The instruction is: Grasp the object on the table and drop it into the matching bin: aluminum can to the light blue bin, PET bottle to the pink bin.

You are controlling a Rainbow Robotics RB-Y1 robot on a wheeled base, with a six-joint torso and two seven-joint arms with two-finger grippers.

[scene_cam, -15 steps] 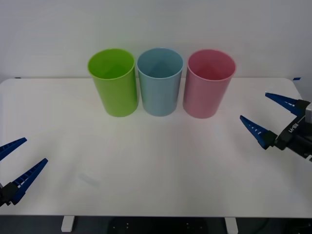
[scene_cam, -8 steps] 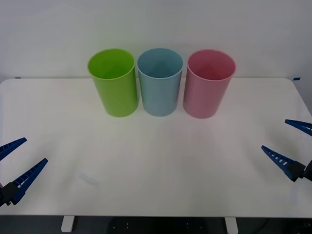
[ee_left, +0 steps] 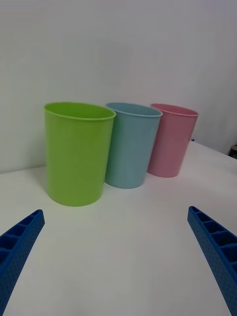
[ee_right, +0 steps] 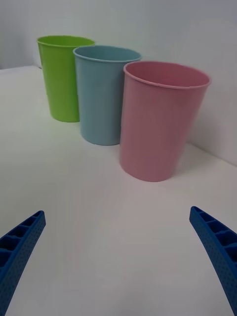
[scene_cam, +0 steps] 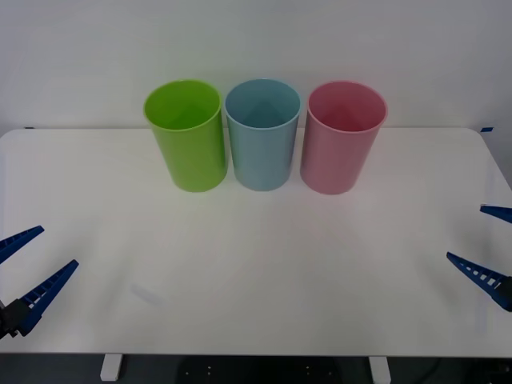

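Three bins standing in a row at the desk [scene_cam: 256,264] back: lime green bin [scene_cam: 186,136], light blue bin [scene_cam: 262,134], pink bin [scene_cam: 342,138]. No can on show. Left claw [scene_cam: 24,272] and right claw [scene_cam: 490,250] spread wide, empty, low at desk's sides. Probably done or awaiting another object.

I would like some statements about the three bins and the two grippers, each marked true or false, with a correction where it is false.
1. The light blue bin stands between the lime green bin and the pink bin. True.
2. The pink bin lies on its side. False: it stands upright on the table.
3. The right gripper, at the table's right edge, has its jaws open. True.
4. The left gripper is shut on the lime green bin. False: it is open near the table's front left corner, apart from the bins.
5. The lime green bin is on the robot's right. False: it is the leftmost bin.
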